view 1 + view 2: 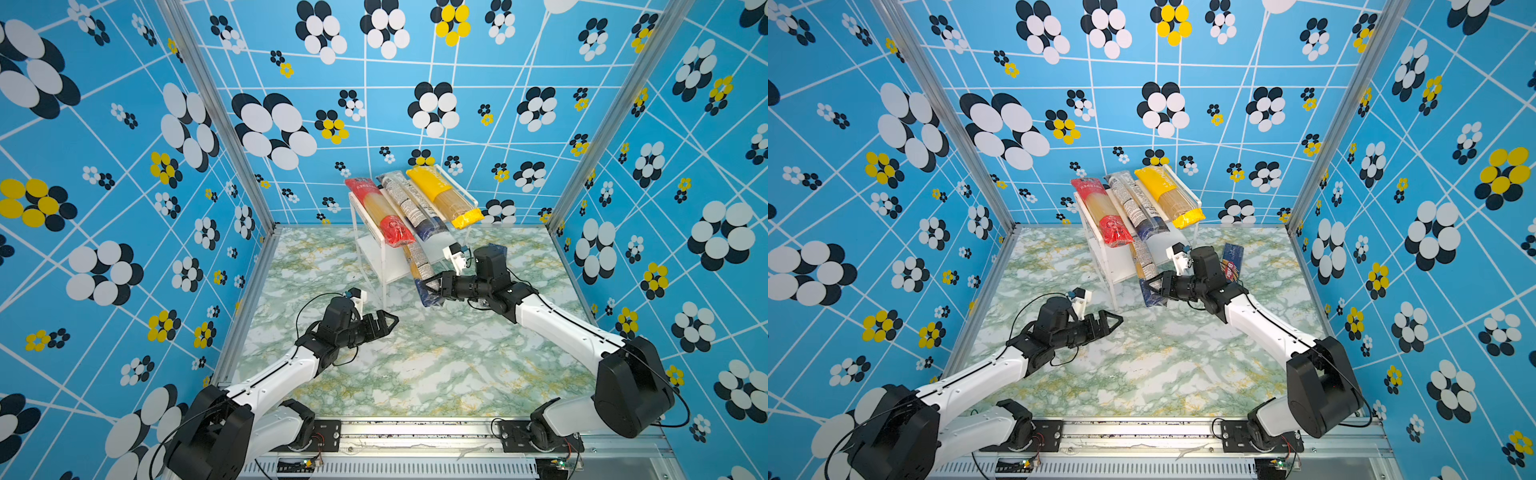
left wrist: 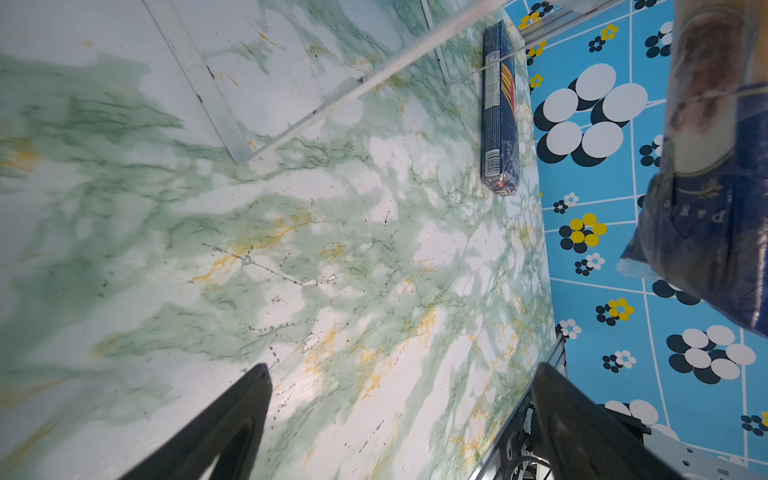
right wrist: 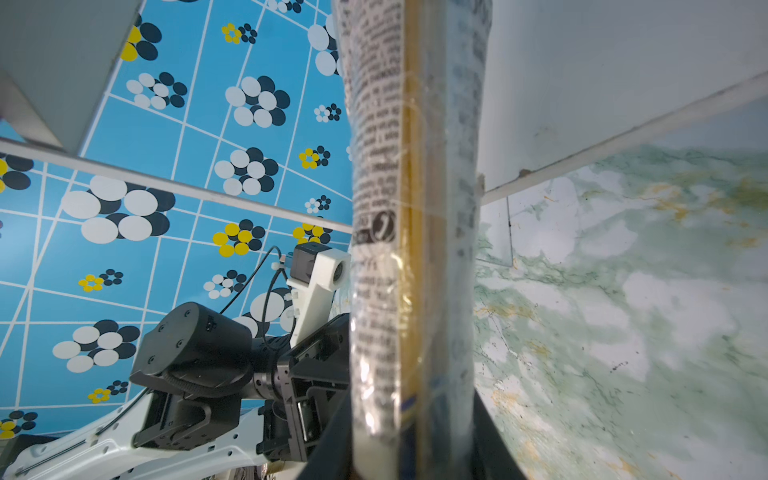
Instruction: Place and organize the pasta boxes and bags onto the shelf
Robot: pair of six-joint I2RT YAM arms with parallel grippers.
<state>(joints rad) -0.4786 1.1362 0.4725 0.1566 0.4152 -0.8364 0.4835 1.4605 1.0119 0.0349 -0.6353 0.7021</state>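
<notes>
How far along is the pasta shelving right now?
Done: the red-ended pack, one see-through pack and the yellow pack lie on the top board of the shelf. In hand: the right hand is shut on the second see-through pack, its far end angled in over the lower board. Left: the navy Barilla box lies on the table behind that arm; the left hand is open and empty.

Shelf [image 1: 395, 266]: one, two white boards.
Spaghetti packs: five in all.
Red pack [image 1: 380, 212]: one, left on top board.
Yellow pack [image 1: 444, 195]: one, right on top board.
Clear packs, navy ends: two. Far clear pack [image 1: 409, 205] between red and yellow; near clear pack [image 1: 419, 266] at shelf front.
Navy box [image 1: 1232, 262]: one, on table [image 1: 415, 365], right of shelf.
Grippers: two, left gripper [image 1: 394, 321] and right gripper [image 1: 426, 291].
</notes>
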